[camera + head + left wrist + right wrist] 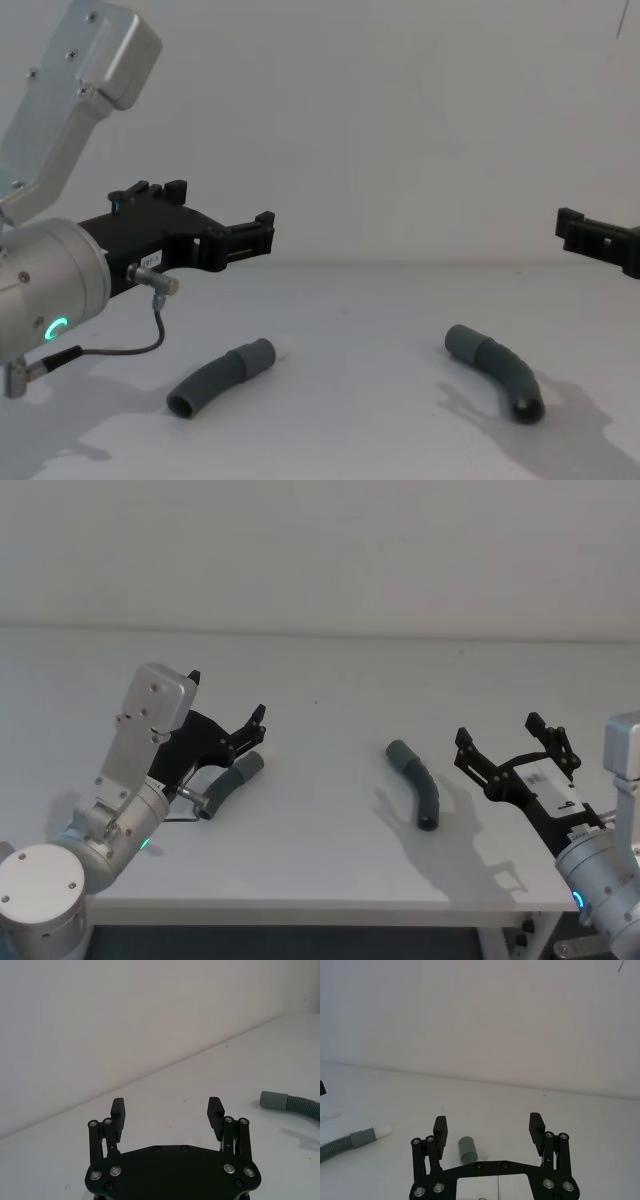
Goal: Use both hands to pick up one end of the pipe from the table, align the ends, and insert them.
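Observation:
Two curved dark grey ribbed pipe pieces lie apart on the white table (320, 700). The left piece (232, 783) (220, 377) (342, 1143) has a cuff with a whitish tip (382, 1131). My left gripper (235, 712) (225, 212) (166, 1107) hovers open just above and behind it, holding nothing. The right piece (415, 782) (497, 368) (295, 1104) has a plain wider cuff (274, 1099). My right gripper (510, 742) (487, 1122) (580, 232) is open and empty to the right of that piece, which shows end-on (467, 1149) near its fingers.
A thin grey cable (140, 345) loops from the left wrist down toward the table. The table's front edge (300, 905) runs close below both pipe pieces. A plain wall stands behind the table.

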